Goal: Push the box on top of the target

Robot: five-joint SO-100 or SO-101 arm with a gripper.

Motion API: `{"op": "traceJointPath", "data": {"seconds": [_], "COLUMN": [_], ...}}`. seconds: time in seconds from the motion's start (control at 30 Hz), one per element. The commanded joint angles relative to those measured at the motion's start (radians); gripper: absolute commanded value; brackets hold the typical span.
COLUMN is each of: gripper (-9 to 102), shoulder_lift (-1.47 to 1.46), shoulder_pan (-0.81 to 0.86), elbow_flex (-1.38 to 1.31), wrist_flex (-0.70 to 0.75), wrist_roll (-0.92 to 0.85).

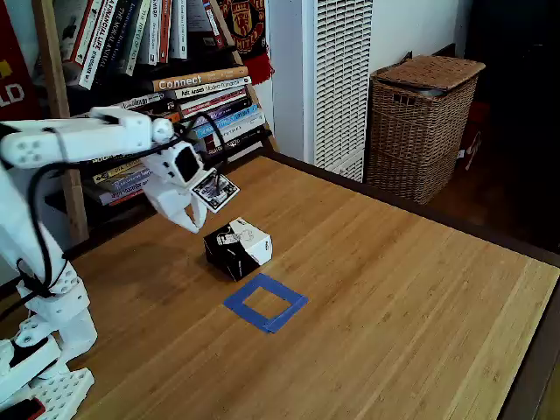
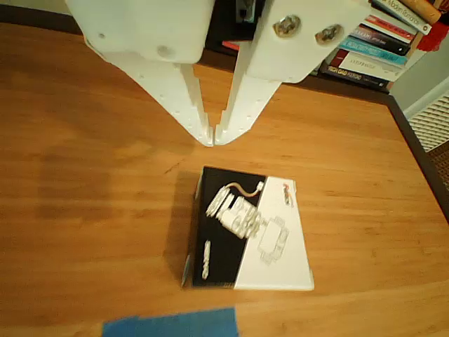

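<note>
1. The white arm (image 1: 79,140) reaches over the wooden bench (image 1: 402,289) from the left in the fixed view, with its pincer (image 1: 194,224) pointing down just behind the box (image 1: 238,248)
2. In the other view the pincer (image 2: 213,138) has its two white fingertips (image 2: 198,126) pressed nearly together, with nothing between them; it hangs just beyond the box's (image 2: 249,239) far edge, and contact cannot be told
3. The box lies on the bench, its top half black and half white with printed graphics
4. The target (image 1: 265,302), a hollow blue tape square, lies just in front of the box in the fixed view, close but not under it; its edge (image 2: 172,324) shows near the bottom of the other view
5. Stacked books (image 1: 206,105) and a wicker basket (image 1: 420,127) stand beyond the bench
</note>
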Motion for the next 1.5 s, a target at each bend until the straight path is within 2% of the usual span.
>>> {"op": "traceJointPath", "data": {"seconds": [0.0, 1.47], "gripper": [0, 0], "shoulder_lift": [-0.002, -0.212], "shoulder_pan": [-0.015, 0.020], "elbow_flex": [-0.061, -0.202], "wrist_flex": [0.000, -0.089], "wrist_roll": [0.029, 0.091]}}
